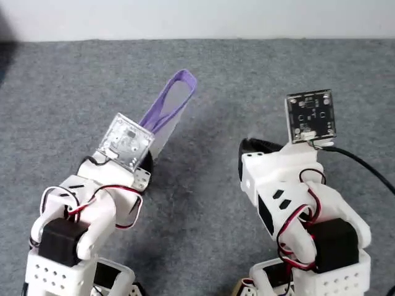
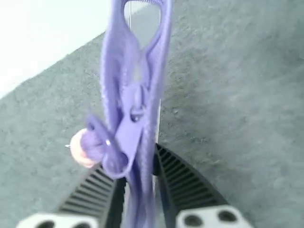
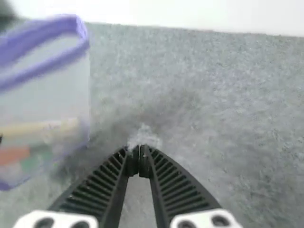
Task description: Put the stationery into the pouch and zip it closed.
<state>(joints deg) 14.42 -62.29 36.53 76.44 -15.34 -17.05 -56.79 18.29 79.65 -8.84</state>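
**While the left arm pins the pouch, the zip waits to be drawn shut**

Since the stationery looks to be inside already, I judge the step in hand to be the zipping.

Nearest the arms, the left gripper [image 2: 137, 164] is clamped on the purple edge of the pouch [image 1: 166, 108]. Its jaws are narrow, with the fabric pinched between them. The right gripper [image 3: 139, 159] has its jaws pressed together on nothing. It sits high over the surface [image 1: 247, 80] near the middle, beside the pouch but apart from it.

To do the step well, the right jaws must first part, then pinch the slider [image 2: 135, 114] squarely. The slider sits just beyond the left jaws and looks small and floppy. The pull should run straight along the zip toward the gaping end, away from the left gripper. The left grip should brace against that pull so the track runs taut. Slack or twisted fabric could jam the slider.

The pouch is clear-sided with purple trim. It stands on edge left of the surface's middle and leans toward the far edge. I cannot tell whether it touches the surface. The stationery [image 3: 40, 130] shows low through its clear side as a pale yellowish stick, an orange one and something green. These are too blurred to name.

Farthest out, the zip [image 1: 179, 83] gapes in an open loop.
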